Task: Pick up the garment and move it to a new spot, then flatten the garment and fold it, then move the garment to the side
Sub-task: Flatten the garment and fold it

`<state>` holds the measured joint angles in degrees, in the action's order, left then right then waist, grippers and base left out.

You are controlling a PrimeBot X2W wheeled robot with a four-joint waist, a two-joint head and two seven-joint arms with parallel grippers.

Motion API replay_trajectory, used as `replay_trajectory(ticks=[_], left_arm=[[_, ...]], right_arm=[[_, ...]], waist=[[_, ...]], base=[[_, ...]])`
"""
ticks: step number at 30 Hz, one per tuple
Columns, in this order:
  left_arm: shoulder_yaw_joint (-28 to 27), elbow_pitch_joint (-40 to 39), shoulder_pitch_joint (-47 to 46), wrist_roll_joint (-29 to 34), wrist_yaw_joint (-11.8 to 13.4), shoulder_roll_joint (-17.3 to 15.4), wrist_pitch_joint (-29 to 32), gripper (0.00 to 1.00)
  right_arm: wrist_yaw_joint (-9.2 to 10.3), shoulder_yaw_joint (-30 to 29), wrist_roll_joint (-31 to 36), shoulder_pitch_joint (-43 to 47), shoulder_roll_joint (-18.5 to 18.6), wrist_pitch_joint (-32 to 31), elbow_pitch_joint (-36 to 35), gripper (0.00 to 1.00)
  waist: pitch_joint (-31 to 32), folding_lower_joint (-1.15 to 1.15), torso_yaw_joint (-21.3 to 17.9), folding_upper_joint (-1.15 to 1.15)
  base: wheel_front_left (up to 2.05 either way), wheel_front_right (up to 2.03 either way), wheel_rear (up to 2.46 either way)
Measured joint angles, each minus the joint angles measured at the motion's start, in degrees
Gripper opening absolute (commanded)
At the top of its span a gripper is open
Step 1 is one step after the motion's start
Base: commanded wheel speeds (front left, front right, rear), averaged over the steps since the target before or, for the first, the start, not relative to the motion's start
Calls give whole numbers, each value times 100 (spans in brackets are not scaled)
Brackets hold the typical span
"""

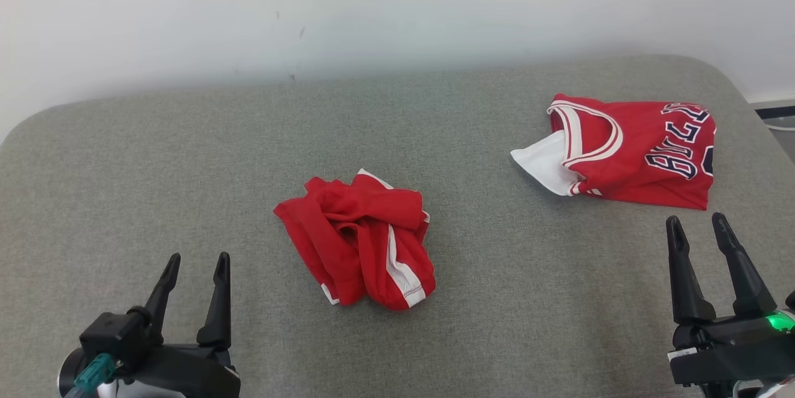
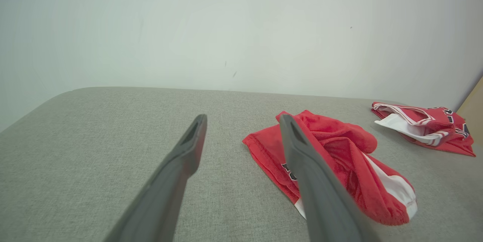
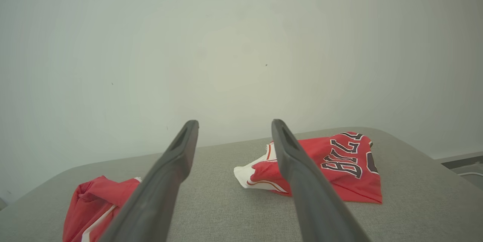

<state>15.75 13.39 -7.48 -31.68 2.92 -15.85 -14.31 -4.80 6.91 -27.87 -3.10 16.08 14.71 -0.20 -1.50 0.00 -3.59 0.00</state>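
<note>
Hands spread and empty: left hand (image 1: 199, 256), right hand (image 1: 695, 218), both clear of crumpled red garment (image 1: 360, 236)

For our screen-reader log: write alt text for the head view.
A crumpled red garment lies centred on a grey padded surface, a folded jersey far right. The left gripper and right gripper hover open at the bottom corners.

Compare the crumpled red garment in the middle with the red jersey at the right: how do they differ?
The crumpled garment is bunched in a heap; the jersey lies folded flat. The jersey shows dark lettering and a striped neckline; the crumpled garment shows a broad white side stripe. The crumpled garment sits mid-surface; the jersey sits farther back and right. Both are red with white trim.
</note>
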Motion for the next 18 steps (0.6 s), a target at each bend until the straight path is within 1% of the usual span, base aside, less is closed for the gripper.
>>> replay_trajectory(ticks=[5, 8, 11, 14, 18], left_arm=[[-76, -208, 74, 46, 15, 38, 0, 100], [-80, -290, 92, 60, 18, 103, 0, 100], [-62, -336, 91, 103, 11, 166, 0, 100], [-52, -364, 73, 129, 7, 178, 0, 100], [-40, -463, 65, 197, 1, 220, -1, 100]], right_arm=[[-25, 54, -1, 37, -34, 0, -3, 100], [-42, 231, -73, 39, -177, 0, 105, 100], [-91, 338, -303, 52, -298, 0, 363, 100], [-134, 517, -603, 49, -527, -34, 648, 100], [-187, 734, -1290, 8, -970, -240, 1020, 100]], waist=[[-24, 0, -11, 0], [-45, 0, -5, 0], [-75, 0, 40, 0], [-116, 0, 113, 0], [-171, 0, 258, 0]], base=[[0, 0, 0], [0, 0, 0], [0, 0, 0], [0, 0, 0], [0, 0, 0]])
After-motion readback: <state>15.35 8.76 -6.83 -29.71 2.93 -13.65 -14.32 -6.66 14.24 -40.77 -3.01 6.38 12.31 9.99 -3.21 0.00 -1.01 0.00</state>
